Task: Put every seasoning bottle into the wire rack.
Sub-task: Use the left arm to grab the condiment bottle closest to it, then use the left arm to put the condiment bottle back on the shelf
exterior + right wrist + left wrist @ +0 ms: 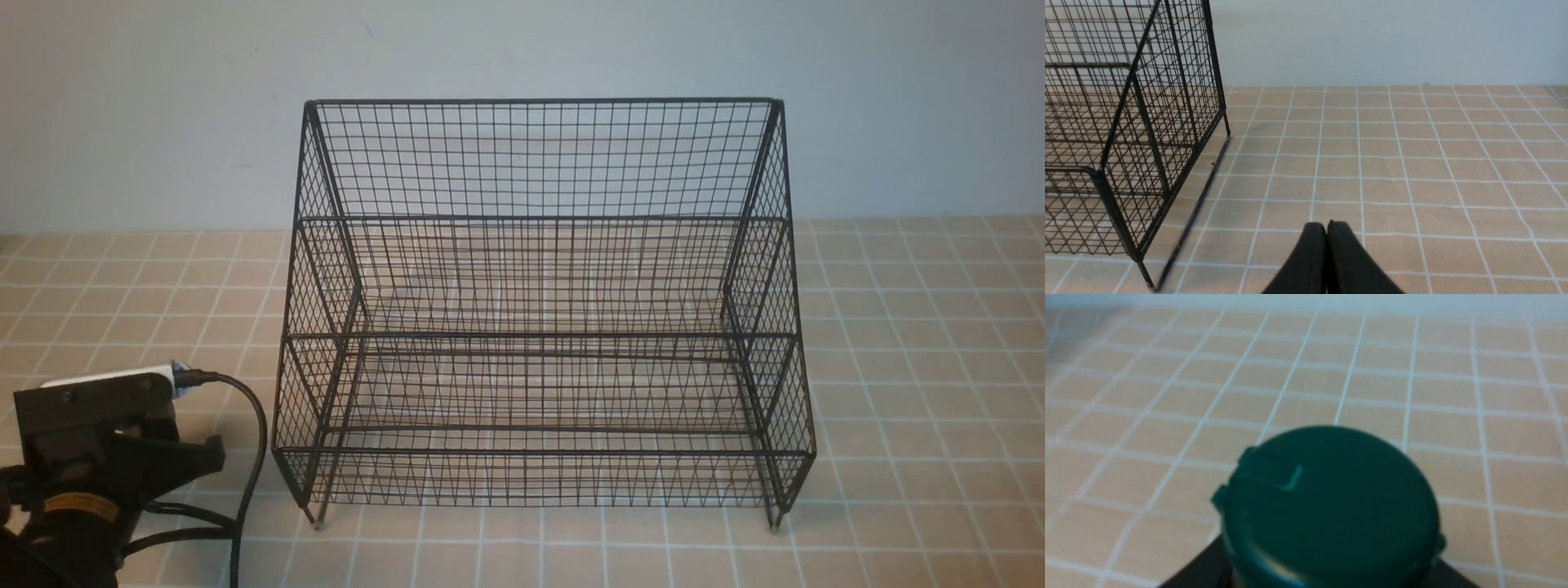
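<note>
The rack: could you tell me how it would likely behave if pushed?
Probably light for its size: the rack is thin open mesh. It likely slides rather than tips, given its wide base and small legs on smooth tile. It may flex slightly.

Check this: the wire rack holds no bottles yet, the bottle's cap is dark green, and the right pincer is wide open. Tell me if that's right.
Not quite. The right pincer is shut, fingertips pressed together, as the right wrist view shows. The rest stands: the wire rack holds no bottles yet, and the seasoning bottle has a dark green cap.
</note>
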